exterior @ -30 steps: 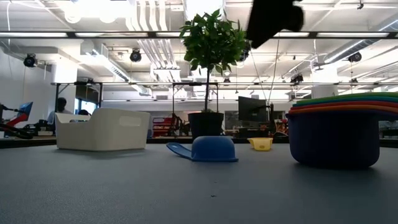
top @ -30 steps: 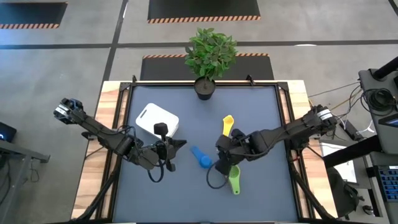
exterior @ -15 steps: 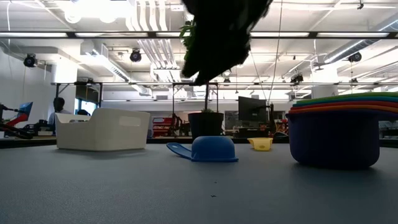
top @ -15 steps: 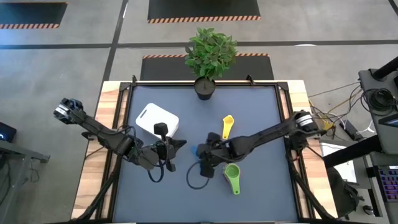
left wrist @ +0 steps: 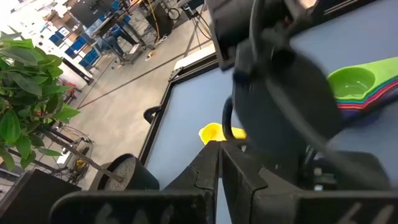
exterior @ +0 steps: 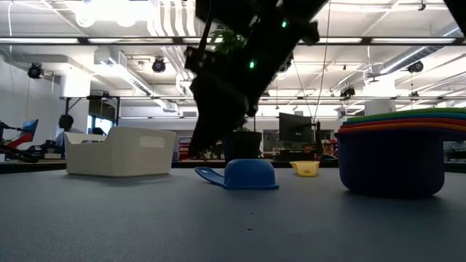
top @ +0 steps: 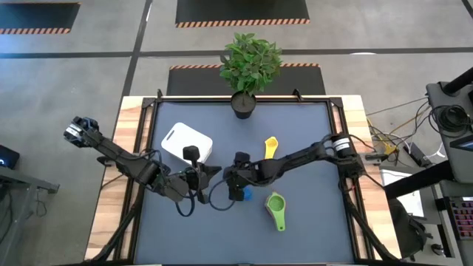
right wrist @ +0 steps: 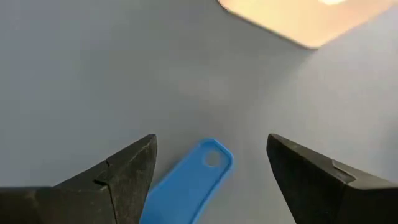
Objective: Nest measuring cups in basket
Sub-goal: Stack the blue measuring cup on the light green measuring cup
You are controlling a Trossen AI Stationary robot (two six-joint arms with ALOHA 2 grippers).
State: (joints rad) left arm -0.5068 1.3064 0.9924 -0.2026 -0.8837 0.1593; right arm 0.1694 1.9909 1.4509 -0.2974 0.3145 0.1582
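Observation:
A blue cup (exterior: 250, 175) lies mouth down on the table, its flat handle (right wrist: 189, 177) pointing toward the white basket (top: 186, 142). My right gripper (top: 235, 190) is open and hovers over that handle, one finger on each side, touching nothing. A yellow cup (top: 271, 148) lies apart, farther back. A stack of nested cups with the green one on top (top: 276, 207) stands upright toward the near right; it also shows in the low view (exterior: 397, 156). My left gripper (top: 209, 173) is shut and empty beside the basket's near corner.
A black plant pot (top: 242, 104) with a leafy plant stands at the table's far edge. My two grippers are close together at mid-table. The table has wooden side rails (top: 133, 118) on the left and right.
My right gripper has moved from over the green-topped stack toward the table's left and down, and now hangs over the blue cup's handle. The cups and the basket have stayed where they were.

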